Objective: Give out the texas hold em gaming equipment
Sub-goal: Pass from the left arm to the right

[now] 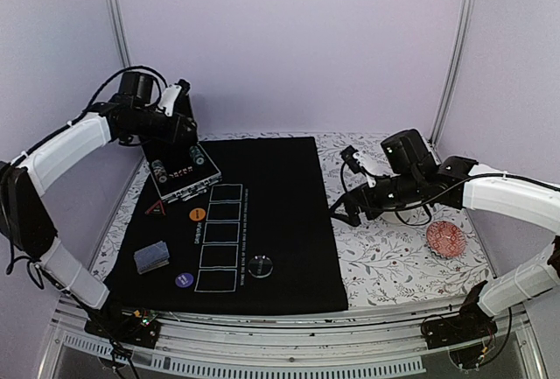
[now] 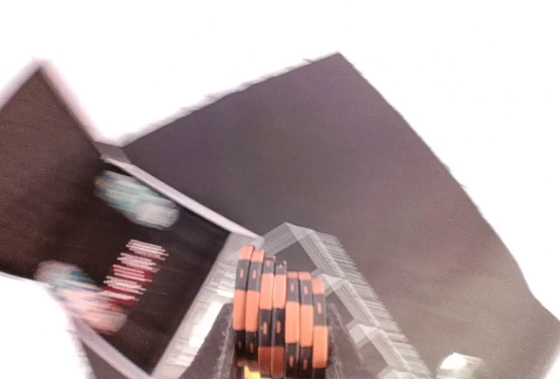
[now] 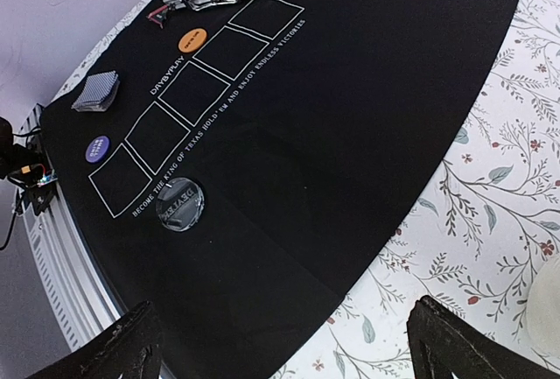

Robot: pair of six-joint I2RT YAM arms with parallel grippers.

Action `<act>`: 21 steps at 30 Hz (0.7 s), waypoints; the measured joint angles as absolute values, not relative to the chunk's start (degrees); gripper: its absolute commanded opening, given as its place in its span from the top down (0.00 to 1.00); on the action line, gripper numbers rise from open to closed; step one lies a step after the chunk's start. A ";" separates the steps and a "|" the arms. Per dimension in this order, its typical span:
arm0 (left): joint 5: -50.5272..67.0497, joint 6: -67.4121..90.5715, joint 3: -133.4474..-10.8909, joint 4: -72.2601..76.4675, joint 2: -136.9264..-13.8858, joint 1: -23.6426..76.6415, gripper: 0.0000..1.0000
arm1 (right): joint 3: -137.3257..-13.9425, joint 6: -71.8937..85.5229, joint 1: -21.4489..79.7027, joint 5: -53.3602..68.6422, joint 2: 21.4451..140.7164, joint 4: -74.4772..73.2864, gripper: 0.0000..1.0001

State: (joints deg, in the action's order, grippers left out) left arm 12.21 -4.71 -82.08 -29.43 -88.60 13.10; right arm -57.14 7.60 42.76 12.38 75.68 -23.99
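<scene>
Gripping chips [image 2: 280, 309] edge-on above the case [image 1: 186, 176], my left gripper [image 1: 178, 134] could spill them if slack; right gripper [image 3: 289, 344] sits open.

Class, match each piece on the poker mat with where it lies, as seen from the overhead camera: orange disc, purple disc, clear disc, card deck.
Things:
1 orange disc
2 purple disc
3 clear disc
4 card deck

Places:
A right of the row of white boxes
B near the left edge of the mat, backs up
C left of the row, at its near end
D left of the row, toward its far end

Pairs: 1-D, 2-C, 3-A, 4-B
</scene>
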 measured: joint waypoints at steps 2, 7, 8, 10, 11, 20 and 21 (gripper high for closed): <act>14.59 -0.40 -77.38 -29.30 -86.32 18.02 1.00 | -57.14 8.45 43.20 12.67 75.68 -23.59 0.01; 19.97 7.40 -66.85 -29.91 -85.56 27.29 1.00 | -57.14 9.91 45.74 12.62 75.68 -22.94 0.01; 20.69 8.60 -64.88 -29.87 -85.76 28.12 1.00 | -57.14 10.20 46.35 12.62 75.68 -22.81 0.01; 21.93 10.33 -61.58 -29.71 -86.41 28.51 1.00 | -57.14 10.74 47.18 12.62 75.77 -22.46 0.01; 22.31 10.90 -60.47 -29.47 -86.89 28.51 1.00 | -57.14 10.98 47.57 12.62 75.92 -22.20 0.01; 26.37 14.66 -56.84 -24.12 -96.33 28.51 1.00 | -59.86 12.27 50.39 12.38 84.05 -20.56 0.01; 26.76 14.83 -56.84 -23.59 -97.69 28.51 1.00 | -60.66 12.25 50.70 12.34 85.32 -20.58 0.01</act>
